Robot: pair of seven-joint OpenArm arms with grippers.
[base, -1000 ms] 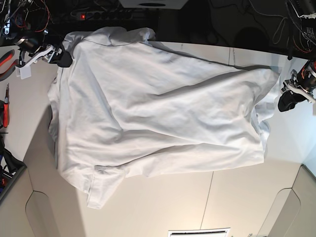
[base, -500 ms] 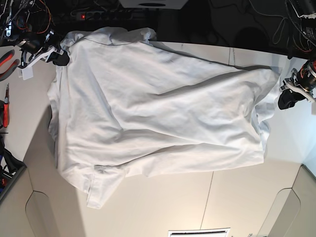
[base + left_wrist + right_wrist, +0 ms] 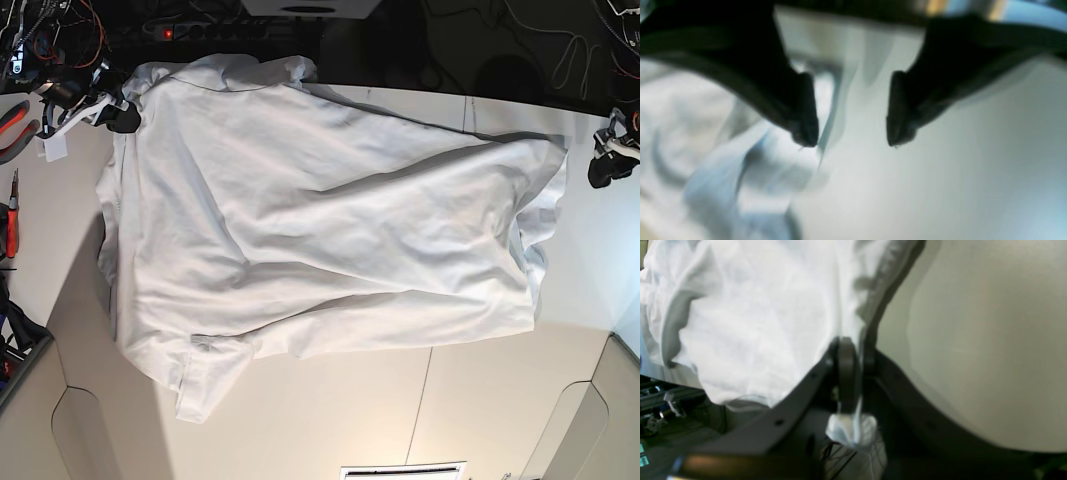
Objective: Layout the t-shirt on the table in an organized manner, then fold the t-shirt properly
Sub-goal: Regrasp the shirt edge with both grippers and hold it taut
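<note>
So, view by view:

Left wrist view, my left tool [image 3: 852, 110]: released, both jaws standing wide with nothing between them; blurred, so I judge it mid-move.
Left wrist view, the t-shirt [image 3: 716, 160]: bunched white folds lie beside the left jaw, not in the gap; bare table [image 3: 940, 173] shows under and past the right jaw.
Right wrist view, my right tool [image 3: 853, 353]: clenched on the t-shirt [image 3: 756, 316], a small wad of cloth poking out behind the pads. I hold this corner, I judge, to pin or pull the hem straight.
Right wrist view, edges: the hemmed edge runs up from the grip, with open table [image 3: 973, 340] just beside it; dark clutter lies past the table's rim on the other side.
Base view, the t-shirt [image 3: 320, 230]: spread wrinkled across the table [image 3: 480, 400], one part hanging over the far rim.
Base view, right tool [image 3: 110, 110]: at the shirt's far corner, near the rim.
Base view, left tool [image 3: 606, 165]: apart from the shirt's other end.
Base view, room: wide clear surface on the near side for laying out; little at the far rim.
</note>
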